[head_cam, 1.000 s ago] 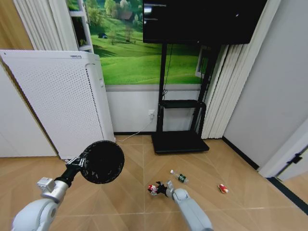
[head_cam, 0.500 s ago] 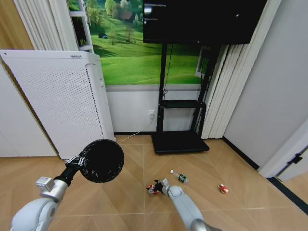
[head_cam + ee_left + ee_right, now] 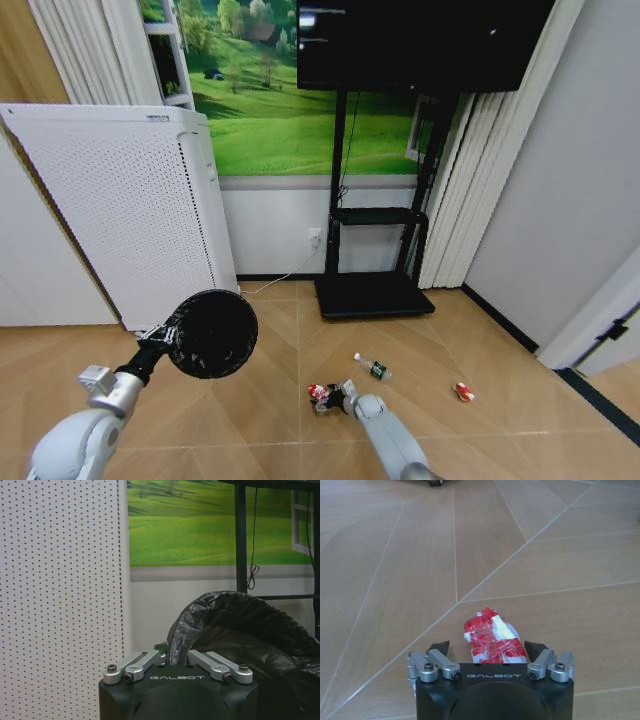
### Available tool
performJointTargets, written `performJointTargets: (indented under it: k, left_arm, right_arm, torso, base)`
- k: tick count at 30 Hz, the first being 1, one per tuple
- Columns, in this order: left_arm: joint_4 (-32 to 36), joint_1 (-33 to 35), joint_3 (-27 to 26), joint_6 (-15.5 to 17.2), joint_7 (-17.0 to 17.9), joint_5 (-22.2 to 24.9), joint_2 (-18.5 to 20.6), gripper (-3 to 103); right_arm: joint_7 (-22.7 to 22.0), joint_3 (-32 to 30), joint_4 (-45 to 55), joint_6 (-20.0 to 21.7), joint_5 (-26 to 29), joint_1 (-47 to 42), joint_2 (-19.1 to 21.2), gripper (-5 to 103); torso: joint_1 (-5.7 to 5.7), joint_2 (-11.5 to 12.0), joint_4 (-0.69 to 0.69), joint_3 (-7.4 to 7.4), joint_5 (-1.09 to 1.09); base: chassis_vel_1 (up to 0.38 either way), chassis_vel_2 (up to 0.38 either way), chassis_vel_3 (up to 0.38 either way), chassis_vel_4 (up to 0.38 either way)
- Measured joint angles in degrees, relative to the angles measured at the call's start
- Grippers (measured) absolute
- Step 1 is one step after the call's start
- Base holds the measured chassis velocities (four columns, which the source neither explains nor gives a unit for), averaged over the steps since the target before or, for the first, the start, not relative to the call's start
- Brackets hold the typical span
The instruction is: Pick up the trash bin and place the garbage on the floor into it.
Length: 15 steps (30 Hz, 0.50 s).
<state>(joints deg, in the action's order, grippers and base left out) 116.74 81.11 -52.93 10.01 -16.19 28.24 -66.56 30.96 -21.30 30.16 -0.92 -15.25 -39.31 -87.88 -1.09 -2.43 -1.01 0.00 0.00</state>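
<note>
Right wrist view: the right gripper sits low over the floor, jaws apart either side of a crumpled red-and-white wrapper, ready to close. The left gripper, jaws clamped on the rim, holds the trash bin raised, mouth open to receive it.

Trash bin cut off by the left wrist view's edge, rim grip hidden.

A black trash bin lined with glossy black plastic is held up near the white, dot-perforated appliance. On the tan herringbone floor lies a crumpled red-and-white wrapper; beyond it a clear, green-labelled bottle.
</note>
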Motion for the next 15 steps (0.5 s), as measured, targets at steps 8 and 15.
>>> performJointTargets:
  k: [8, 15]
  left_arm:
    - [-0.02, -0.10, -0.36, -0.01, -0.28, 0.14, 0.02, 7]
    - [0.60, -0.34, 0.00, 0.18, 0.00, 0.07, -0.40, 7]
  right_arm:
    - [-0.85, 0.40, -0.25, -0.13, -0.01, 0.01, -0.40, 61]
    - [-1.35, 0.15, 1.91, -1.79, -1.31, -0.75, 0.90, 45]
  torso:
    - [0.00, 0.00, 0.00, 0.00, 0.01]
    - [0.00, 0.00, 0.01, 0.00, 0.01]
  base:
    - [0.000, 0.000, 0.000, 0.000]
    - [0.000, 0.000, 0.000, 0.000]
